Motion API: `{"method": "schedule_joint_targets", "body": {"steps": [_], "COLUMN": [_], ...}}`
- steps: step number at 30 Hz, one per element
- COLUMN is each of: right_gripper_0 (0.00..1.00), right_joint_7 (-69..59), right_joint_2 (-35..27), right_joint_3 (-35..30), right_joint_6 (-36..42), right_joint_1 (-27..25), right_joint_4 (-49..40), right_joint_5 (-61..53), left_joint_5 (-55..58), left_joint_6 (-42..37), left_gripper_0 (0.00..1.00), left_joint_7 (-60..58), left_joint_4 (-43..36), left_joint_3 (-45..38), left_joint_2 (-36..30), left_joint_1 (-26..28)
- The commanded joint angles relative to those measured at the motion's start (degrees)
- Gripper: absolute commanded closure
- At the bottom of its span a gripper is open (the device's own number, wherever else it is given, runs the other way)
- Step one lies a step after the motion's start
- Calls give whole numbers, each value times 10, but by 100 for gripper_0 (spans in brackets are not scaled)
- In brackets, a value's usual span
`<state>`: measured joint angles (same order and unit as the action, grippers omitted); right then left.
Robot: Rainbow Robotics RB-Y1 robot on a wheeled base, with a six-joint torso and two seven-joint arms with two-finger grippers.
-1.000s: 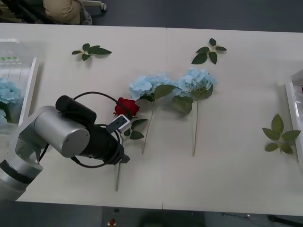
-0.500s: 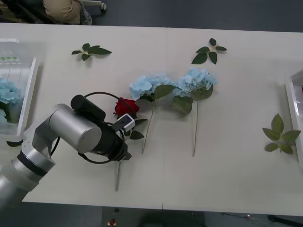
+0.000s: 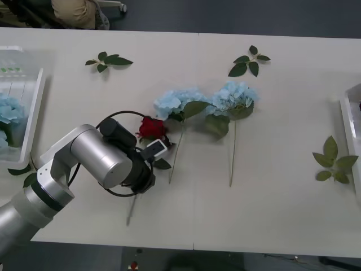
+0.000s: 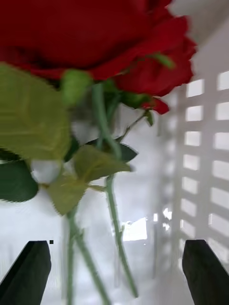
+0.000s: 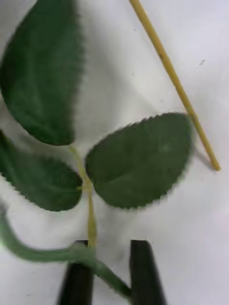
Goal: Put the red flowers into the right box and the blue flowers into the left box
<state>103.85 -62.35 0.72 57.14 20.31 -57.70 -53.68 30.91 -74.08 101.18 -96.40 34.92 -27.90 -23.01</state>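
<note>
My left end effector (image 5: 109, 274) is nearly closed on the red rose's (image 3: 151, 127) stem, low on the table (image 3: 271, 169), so the bloom trails free. My right end effector (image 4: 117, 271) hangs open over roses (image 4: 95, 38) inside the right box (image 4: 205, 143).

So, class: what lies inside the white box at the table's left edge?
Inside the left box lies a blue flower, with green marks on the ribbed floor. The rest is cut off by the picture's edge.

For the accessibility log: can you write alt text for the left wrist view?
The left gripper's black fingers sit nearly closed around a green rose stem on the white table. Beyond lie three serrated leaves and a thin yellowish stem.
</note>
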Motion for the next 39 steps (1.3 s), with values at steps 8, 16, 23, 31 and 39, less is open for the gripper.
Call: {"method": "schedule_joint_targets", "body": {"steps": [8,16,23,31,39], "right_gripper_0": [19,19,19,19,19], "right_joint_7": [-117,-255,-270,-243,-109], "right_joint_2": [-24,-25,21,139,266], "right_joint_3": [3,-5,-89,-157,-176], "right_joint_6": [126,148,102,100,80], "right_joint_1": [-30,-99,-200,-278,-302], "right_joint_4": [-236,-469,-624,-782,-809], "right_joint_5": [-50,-62,-77,-94,-172], "left_joint_5": [-21,159,372,357,330], "left_joint_6": [4,3,32,58,76], "left_gripper_0": [100,100,100,100,100], "left_joint_7": [-6,102,140,213,279], "left_joint_4": [-53,-168,-201,-199,-198], "left_joint_3": [-76,-253,-269,-271,-271], "left_joint_2": [-68,-88,-47,137,243], "left_joint_1": [25,109,75,19,46]}}
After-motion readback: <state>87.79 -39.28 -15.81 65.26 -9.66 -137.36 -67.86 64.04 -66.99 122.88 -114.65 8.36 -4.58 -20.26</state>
